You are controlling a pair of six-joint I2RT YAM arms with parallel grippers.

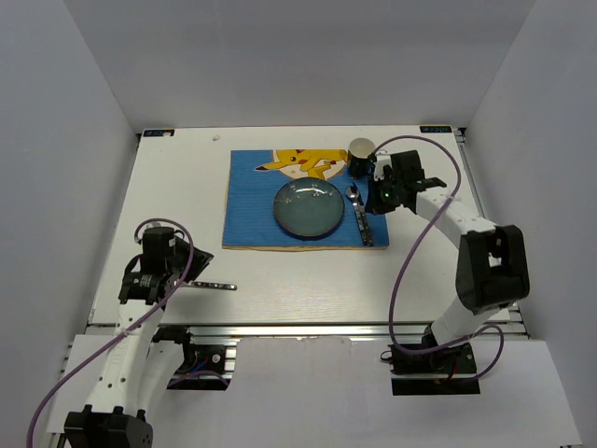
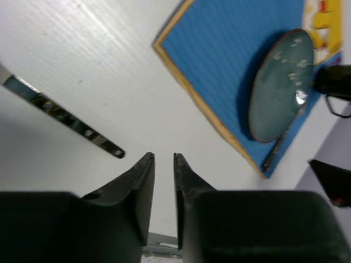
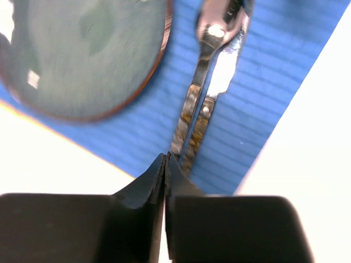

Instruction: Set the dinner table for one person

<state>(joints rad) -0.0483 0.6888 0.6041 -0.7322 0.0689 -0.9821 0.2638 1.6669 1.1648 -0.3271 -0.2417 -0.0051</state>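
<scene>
**Dinner table** [image 1: 177, 205]: white rectangular top filling the floor of an enclosure with plain white walls [image 1: 75, 140]. A metal rail [image 1: 298, 329] runs along its near edge.

**On it:**
- Blue placemat [image 1: 250, 210], far centre, carrying:
  - a teal plate [image 1: 310, 209];
  - a spoon [image 1: 354, 195] and knife [image 1: 366, 229], side by side right of the plate;
  - a dark cup [image 1: 362, 154] at the mat's far right corner.
- One metal utensil [image 1: 213, 286], flat on the bare top, near left.

**Left gripper** [image 2: 163, 159]: jaws slightly parted, empty, beside that utensil.

**Right gripper** [image 3: 165, 157]: fingers pressed together, gripping nothing, over the spoon and knife handles.
</scene>
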